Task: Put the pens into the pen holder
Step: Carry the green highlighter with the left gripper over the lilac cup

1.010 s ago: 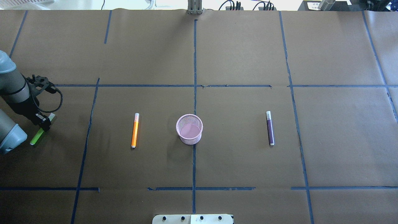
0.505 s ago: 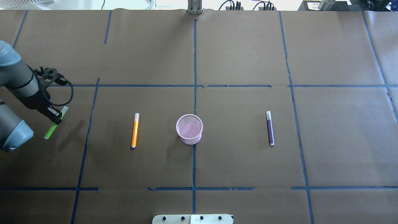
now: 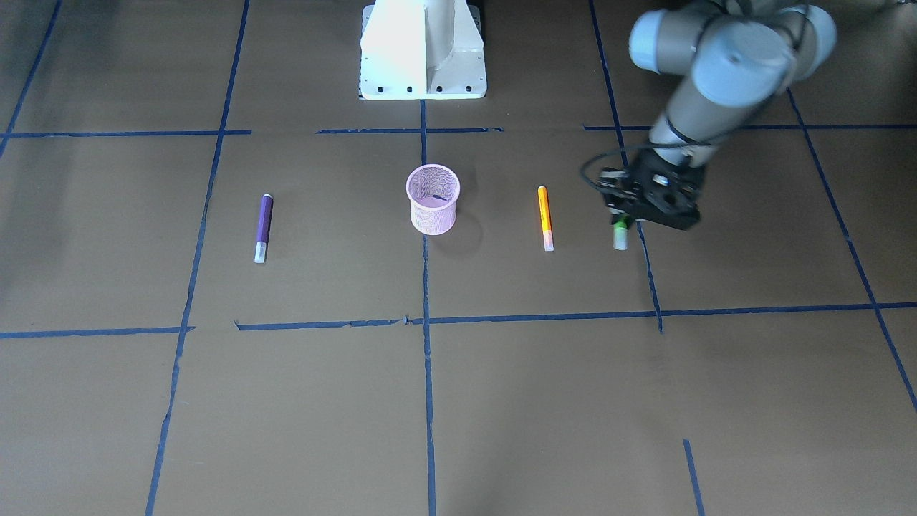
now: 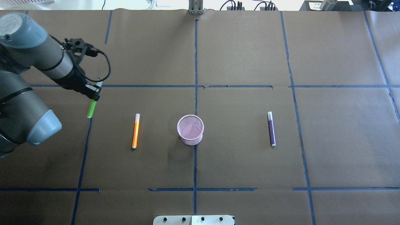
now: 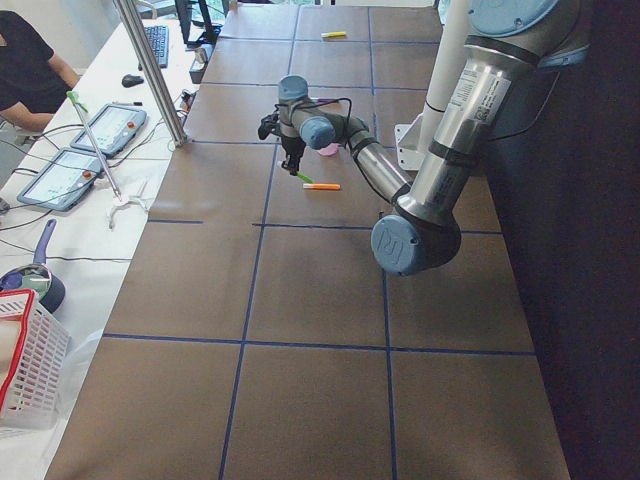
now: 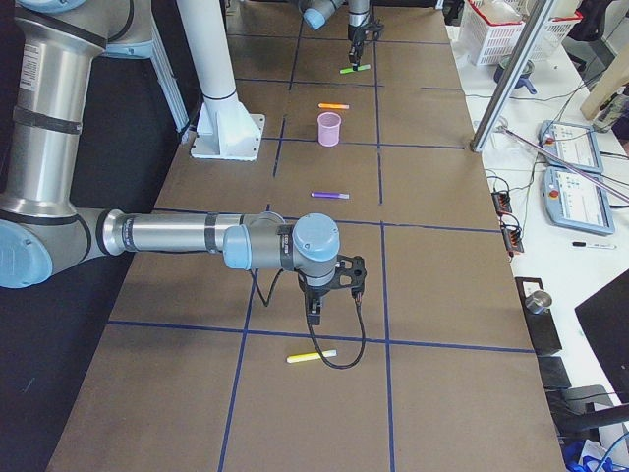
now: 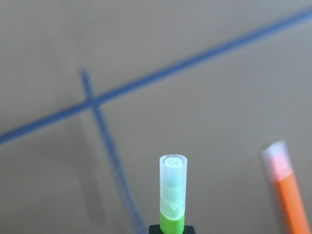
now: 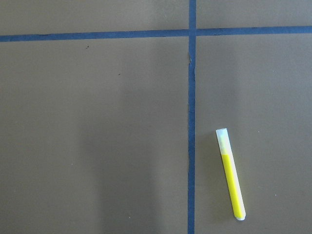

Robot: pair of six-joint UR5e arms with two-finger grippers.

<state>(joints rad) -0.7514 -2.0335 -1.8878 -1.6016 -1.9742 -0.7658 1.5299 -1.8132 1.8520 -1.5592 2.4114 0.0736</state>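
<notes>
My left gripper is shut on the green pen, held clear of the table with its pale cap pointing away from the wrist. It hangs left of the orange pen, which lies flat on the brown paper. The pink mesh pen holder stands upright at the table's centre with nothing visible in it. Right of the holder lies the purple pen. My right gripper shows only in the exterior right view, low over the table's right end; I cannot tell whether it is open or shut.
A yellow pen lies on the paper below the right wrist. The white robot base stands on my side of the holder. Blue tape lines grid the table. Tablets and a basket sit on the side desk, where a person sits.
My left arm has lifted the green pen from the far left edge and carried it up and rightward, closer to the orange pen. The other pens and the holder stay put.
</notes>
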